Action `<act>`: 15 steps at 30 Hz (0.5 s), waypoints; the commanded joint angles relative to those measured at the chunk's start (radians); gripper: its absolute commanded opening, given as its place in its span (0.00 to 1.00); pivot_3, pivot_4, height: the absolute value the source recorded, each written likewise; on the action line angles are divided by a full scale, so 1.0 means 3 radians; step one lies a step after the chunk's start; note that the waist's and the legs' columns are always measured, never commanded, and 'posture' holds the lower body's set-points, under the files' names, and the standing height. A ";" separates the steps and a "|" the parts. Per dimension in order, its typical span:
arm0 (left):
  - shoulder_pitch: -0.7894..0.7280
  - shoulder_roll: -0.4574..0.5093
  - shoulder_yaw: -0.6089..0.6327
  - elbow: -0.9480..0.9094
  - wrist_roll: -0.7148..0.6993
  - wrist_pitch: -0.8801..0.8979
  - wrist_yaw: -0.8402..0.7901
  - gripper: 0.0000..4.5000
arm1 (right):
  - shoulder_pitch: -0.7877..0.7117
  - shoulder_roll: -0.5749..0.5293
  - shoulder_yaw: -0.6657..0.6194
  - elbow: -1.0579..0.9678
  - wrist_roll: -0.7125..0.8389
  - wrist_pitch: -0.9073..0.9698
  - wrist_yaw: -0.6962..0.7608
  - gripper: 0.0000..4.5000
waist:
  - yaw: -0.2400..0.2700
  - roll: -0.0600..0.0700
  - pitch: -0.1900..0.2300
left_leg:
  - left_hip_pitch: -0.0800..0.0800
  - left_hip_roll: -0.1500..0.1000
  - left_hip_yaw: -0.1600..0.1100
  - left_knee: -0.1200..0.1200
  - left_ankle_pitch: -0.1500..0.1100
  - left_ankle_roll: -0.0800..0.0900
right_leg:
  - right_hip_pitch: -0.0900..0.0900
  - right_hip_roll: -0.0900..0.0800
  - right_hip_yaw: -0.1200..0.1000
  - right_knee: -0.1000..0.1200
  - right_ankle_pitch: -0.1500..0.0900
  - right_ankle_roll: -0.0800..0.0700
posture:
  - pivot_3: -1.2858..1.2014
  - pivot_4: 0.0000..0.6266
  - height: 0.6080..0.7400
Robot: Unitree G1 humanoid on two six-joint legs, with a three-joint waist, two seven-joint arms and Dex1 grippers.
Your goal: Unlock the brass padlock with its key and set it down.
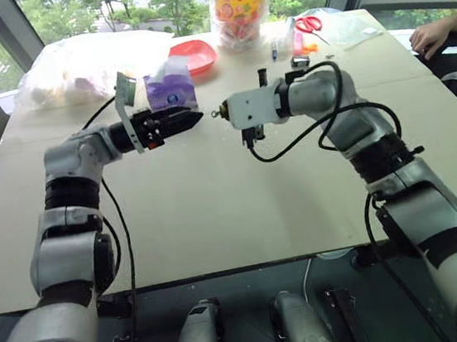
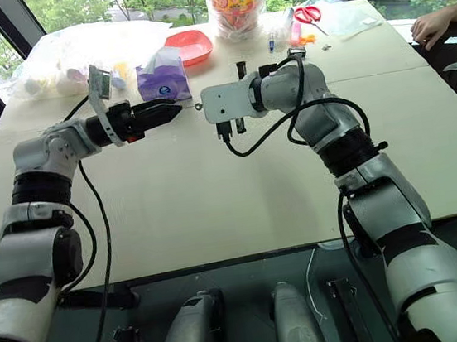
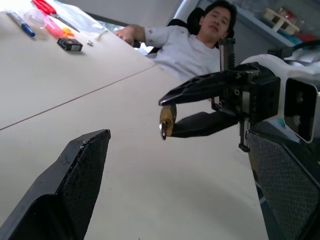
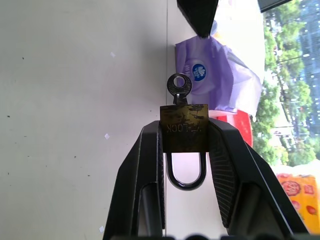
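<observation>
My right gripper (image 4: 184,150) clamps the brass padlock (image 4: 184,128), key (image 4: 179,86) seated; my left gripper (image 1: 193,119), spread, could probably knock it askew.

A purple pack (image 1: 171,89) sits on the table (image 1: 217,214) next to a red plate (image 1: 195,55). A big jar (image 1: 239,7) stands behind, with scissors (image 1: 308,24) nearby. A person (image 3: 190,42) sits at the table's edge.

Tarnished brass padlock (image 4: 183,128), shiny steel key (image 4: 179,86), matt table (image 1: 216,206), ribbed black pincer pads (image 4: 221,170)
</observation>
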 commanded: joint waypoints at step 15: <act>-0.0644 -0.0311 0.0078 0.0871 0.0503 -0.0698 -0.0322 0.18 | 0.0205 -0.0150 -0.0192 -0.0851 -0.0013 0.0624 -0.0186 0.15 | 0.0004 -0.0004 0.0002 | 0.0001 0.0001 -0.0002 0.0003 -0.0001 0.0003 | 0.0001 0.0000 0.0000 0.0005 0.0001 0.0000 | 0.52 0.24 1.00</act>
